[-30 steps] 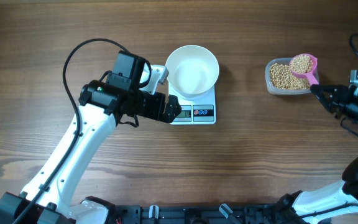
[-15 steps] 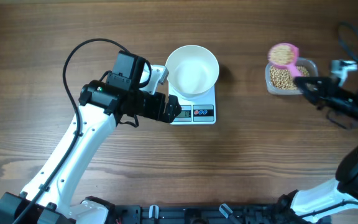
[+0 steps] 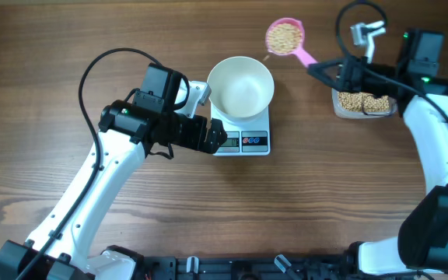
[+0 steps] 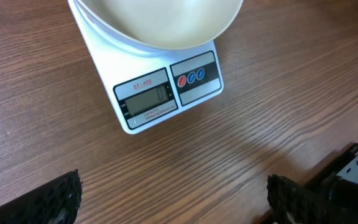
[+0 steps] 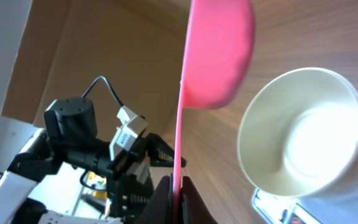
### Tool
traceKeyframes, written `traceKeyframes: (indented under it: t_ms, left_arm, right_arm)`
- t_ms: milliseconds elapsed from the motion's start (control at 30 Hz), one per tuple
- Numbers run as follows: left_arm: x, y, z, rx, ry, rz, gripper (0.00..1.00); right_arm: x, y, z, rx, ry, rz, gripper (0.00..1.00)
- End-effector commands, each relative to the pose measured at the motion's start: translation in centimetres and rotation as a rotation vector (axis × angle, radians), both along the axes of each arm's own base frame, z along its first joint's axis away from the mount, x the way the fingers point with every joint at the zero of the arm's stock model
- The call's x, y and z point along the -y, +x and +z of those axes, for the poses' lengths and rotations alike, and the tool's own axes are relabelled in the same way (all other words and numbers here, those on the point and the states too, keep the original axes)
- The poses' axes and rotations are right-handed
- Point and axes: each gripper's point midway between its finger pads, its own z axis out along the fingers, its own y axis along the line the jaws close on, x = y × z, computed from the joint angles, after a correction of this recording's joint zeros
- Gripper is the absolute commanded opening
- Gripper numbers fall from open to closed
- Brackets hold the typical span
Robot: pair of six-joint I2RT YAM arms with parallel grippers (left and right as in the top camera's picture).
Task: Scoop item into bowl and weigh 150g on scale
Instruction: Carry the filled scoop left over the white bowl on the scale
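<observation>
The white bowl [image 3: 241, 86] stands empty on the white scale [image 3: 253, 141]. A pink scoop [image 3: 285, 36] heaped with tan beans hangs above the table just right of and behind the bowl. My right gripper [image 3: 327, 70] is shut on its handle. In the right wrist view the scoop's underside [image 5: 219, 56] hangs left of the bowl [image 5: 303, 130], with the thin handle pinched in the gripper [image 5: 178, 199]. My left gripper [image 3: 208, 138] stands open at the scale's front left corner. The left wrist view shows the scale [image 4: 166, 93] with its display, and the open gripper [image 4: 179, 205] holding nothing.
A clear plastic container [image 3: 362, 101] holding more beans sits on the right of the wooden table, partly under my right arm. The left arm's black cable loops over the table at the left.
My right gripper has lifted the loaded scoop out of the clear container and carried it left and back, up to the bowl. The left arm has not moved.
</observation>
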Motion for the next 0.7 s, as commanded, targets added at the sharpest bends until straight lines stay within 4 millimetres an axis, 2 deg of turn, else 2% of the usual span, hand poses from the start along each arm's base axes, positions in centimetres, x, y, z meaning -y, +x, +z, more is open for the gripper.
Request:
traceKeyframes:
  t_ms: [0, 133, 267, 367, 500, 667]
  left_arm:
    - [0.2, 0.1, 0.1, 0.007, -0.007, -0.02, 1.0]
    - [0.2, 0.1, 0.1, 0.007, -0.007, -0.02, 1.0]
    - [0.2, 0.1, 0.1, 0.007, -0.007, -0.02, 1.0]
    - [0.2, 0.1, 0.1, 0.007, -0.007, -0.02, 1.0]
    - [0.2, 0.1, 0.1, 0.007, -0.007, -0.02, 1.0]
    - [0.2, 0.1, 0.1, 0.007, -0.007, -0.02, 1.0]
  right_arm:
    - [-2.0, 0.0, 1.1, -0.068, 0.0, 0.001, 0.04]
    - [-3.5, 0.3, -0.1, -0.076, -0.067, -0.021, 0.04]
    - [-3.9, 0.1, -1.1, -0.108, -0.103, -0.031, 0.04]
    - [-4.0, -0.1, -3.0, -0.137, -0.185, -0.058, 0.04]
    - [-4.0, -0.1, -4.4, -0.125, -0.27, -0.078, 0.04]
    - [-5.4, -0.9, -6.4, -0.107, -0.4, -0.06, 0.04]
